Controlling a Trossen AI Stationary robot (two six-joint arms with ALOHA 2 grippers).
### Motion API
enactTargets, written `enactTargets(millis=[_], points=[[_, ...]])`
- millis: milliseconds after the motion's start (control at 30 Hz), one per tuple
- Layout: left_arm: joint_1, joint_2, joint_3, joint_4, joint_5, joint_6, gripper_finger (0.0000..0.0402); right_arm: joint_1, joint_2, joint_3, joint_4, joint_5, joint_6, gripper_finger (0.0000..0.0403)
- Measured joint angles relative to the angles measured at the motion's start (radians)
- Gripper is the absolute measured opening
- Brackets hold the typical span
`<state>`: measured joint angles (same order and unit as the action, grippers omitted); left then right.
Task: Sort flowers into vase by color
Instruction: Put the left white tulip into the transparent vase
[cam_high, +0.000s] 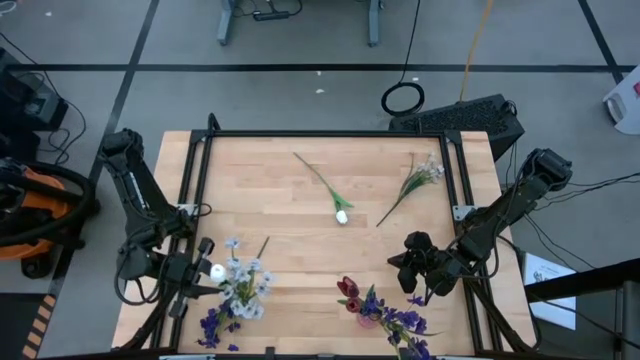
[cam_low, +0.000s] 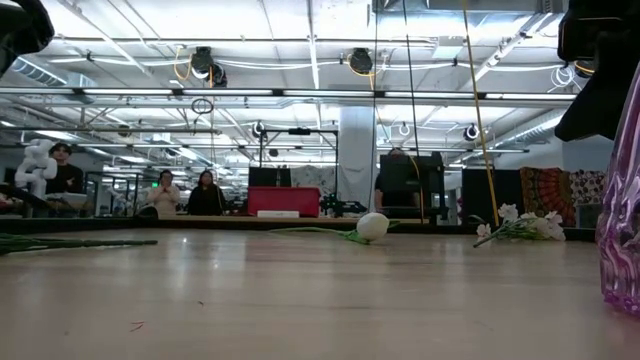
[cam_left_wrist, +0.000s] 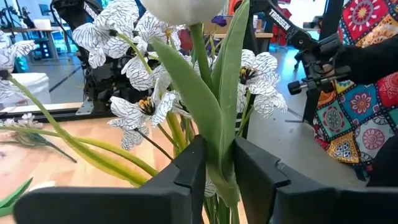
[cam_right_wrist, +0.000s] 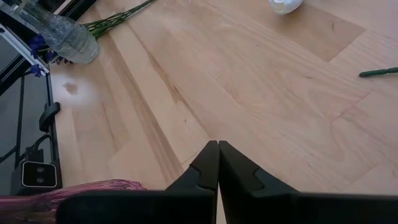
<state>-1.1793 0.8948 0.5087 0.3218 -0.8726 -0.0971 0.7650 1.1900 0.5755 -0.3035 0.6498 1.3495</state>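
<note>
One white tulip (cam_high: 341, 214) and a white blossom sprig (cam_high: 421, 178) lie flat mid-table, apart.

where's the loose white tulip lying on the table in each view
High view: white tulip lies mid-table, its stem running toward the far edge.
Low view: its bud sits at centre, far across the tabletop.
Left wrist view: partly in it, at the lower left edge; the tulip held there is another one.
Right wrist view: only the bud, at the upper edge.
Shared landmark: the white blossom sprig beside it, also in the low view.
</note>
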Motion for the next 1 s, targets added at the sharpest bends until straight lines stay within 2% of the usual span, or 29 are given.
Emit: enactTargets(millis=[400,667,1000], points=[[0.0,0.0,0.0,-0.034,0.006,-0.001,0.0101,0.0,0.0,0.0,0.0,0.0,-0.002,0.0],[0.0,0.0,0.0,-0.16,0.006,-0.083,0.0101,0.0,0.0,0.0,0.0,0.0,-0.001,0.0],[0.0,0.0,0.0,-0.153,0.006,-0.107,0.0101,0.0,0.0,0.0,0.007,0.0,-0.001,0.0]])
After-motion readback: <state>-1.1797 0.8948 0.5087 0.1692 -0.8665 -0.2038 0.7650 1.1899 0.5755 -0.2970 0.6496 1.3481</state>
